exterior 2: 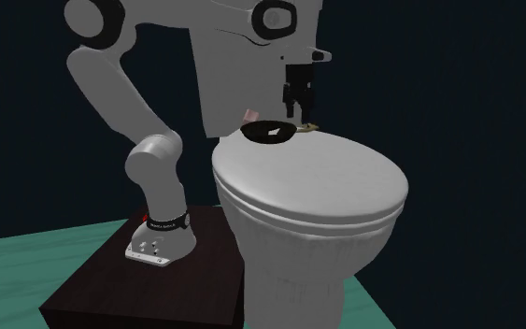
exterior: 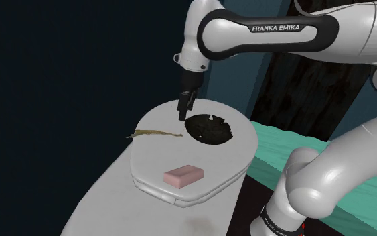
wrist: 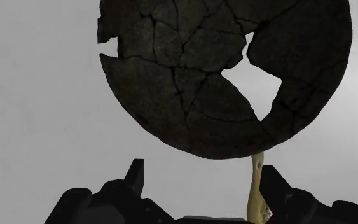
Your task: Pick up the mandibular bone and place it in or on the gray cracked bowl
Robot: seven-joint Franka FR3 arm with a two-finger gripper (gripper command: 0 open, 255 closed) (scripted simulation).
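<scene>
A thin olive-brown bone (exterior: 155, 133) lies flat on the white toilet lid (exterior: 153, 161), one end close to the dark cracked bowl (exterior: 210, 129). My black gripper (exterior: 184, 110) hangs just above the lid, at the bowl's rim nearest the bone. In the wrist view the bowl (wrist: 215, 76) shows its cracks and a missing wedge. The yellowish bone (wrist: 257, 188) runs from its edge toward me, just inside one finger (wrist: 274, 181). My gripper (wrist: 204, 181) is open, fingers apart and clasping nothing. The second exterior view has the gripper (exterior 2: 298, 103) over the bowl (exterior 2: 272, 133).
A pink block (exterior: 183, 175) rests on the lid nearer the stand side, apart from the bowl. The lid's rounded edge (exterior 2: 345, 210) drops off all round. The dark stand (exterior 2: 130, 280) sits beside the toilet on a teal floor (exterior: 280, 144).
</scene>
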